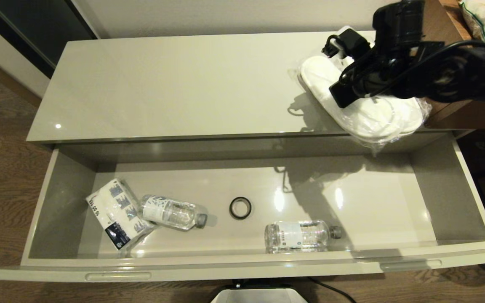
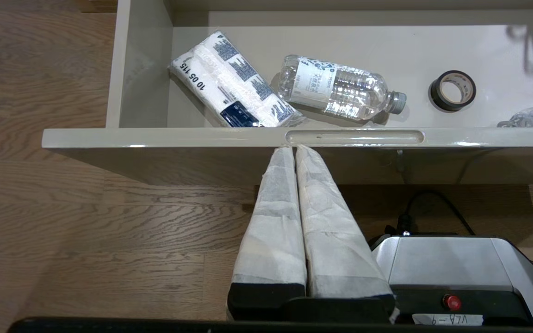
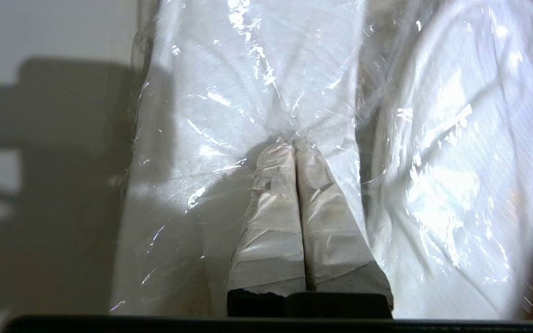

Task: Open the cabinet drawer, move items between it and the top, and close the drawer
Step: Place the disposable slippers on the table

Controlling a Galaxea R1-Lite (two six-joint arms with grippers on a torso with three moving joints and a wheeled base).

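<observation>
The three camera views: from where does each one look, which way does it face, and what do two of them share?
Head view: from the robot's head, looking down on the open grey-beige drawer and glossy cream cabinet top; the black right arm shows over the bagged white slippers.
Left wrist view: low before the drawer front, facing in; the shut left gripper shows.
Right wrist view: close above the slippers; the right gripper pinches their clear bag.
Head and left wrist views share the blue-printed tissue pack, the clear water bottles and the black tape roll.
</observation>
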